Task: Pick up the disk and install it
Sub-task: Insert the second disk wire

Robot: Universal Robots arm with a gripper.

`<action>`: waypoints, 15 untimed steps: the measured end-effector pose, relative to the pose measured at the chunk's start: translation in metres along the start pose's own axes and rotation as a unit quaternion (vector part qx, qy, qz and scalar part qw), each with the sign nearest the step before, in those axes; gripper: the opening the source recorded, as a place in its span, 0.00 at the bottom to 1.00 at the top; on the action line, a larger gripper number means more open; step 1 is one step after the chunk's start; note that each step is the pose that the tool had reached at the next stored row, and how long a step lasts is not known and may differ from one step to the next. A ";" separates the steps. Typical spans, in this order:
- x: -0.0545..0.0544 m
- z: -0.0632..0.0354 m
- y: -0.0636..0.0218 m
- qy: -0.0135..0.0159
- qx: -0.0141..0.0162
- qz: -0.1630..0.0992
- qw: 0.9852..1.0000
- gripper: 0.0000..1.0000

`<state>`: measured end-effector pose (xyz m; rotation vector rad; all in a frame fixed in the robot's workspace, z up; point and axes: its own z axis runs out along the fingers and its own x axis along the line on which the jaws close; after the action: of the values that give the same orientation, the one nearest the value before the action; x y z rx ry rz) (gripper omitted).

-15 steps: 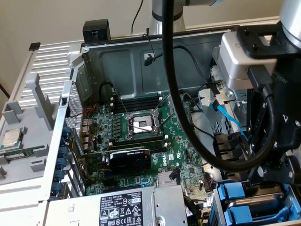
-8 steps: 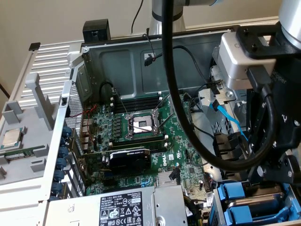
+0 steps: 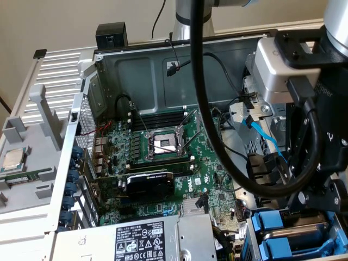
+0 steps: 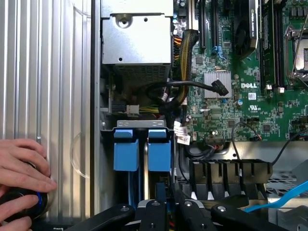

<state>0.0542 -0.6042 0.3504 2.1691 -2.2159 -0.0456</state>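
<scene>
1. Tool [image 4: 166, 210]: low over the drive bay [image 4: 140, 124], at the exterior view's right of the motherboard [image 4: 226, 110]; cannot tell whether apart, together or clamped.
2. Disk [image 4: 159, 150]: upright in that bay, in its blue frame, in line with the tool and close to it.
3. Second frame [image 4: 126, 150]: blue, just beside the disk, in the same bay.
4. Silver box [image 4: 137, 38]: just past the bay.
5. Hand [image 4: 21, 163]: on a black knob [image 4: 19, 203] with a blue glow, over the ribbed panel [image 4: 48, 72].
</scene>
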 end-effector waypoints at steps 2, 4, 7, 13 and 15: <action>0.000 0.0001 -0.0001 0.000 0.000 0.000 1.000 0.16; 0.000 0.0007 -0.0001 0.000 0.000 0.000 1.000 0.16; 0.000 0.0016 -0.0001 0.000 0.000 0.001 1.000 0.16; 0.000 0.0037 -0.0003 0.000 0.001 0.001 1.000 0.16; 0.000 0.0039 -0.0002 0.000 0.001 0.001 1.000 0.16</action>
<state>0.0542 -0.6040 0.3465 2.1685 -2.2180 -0.0439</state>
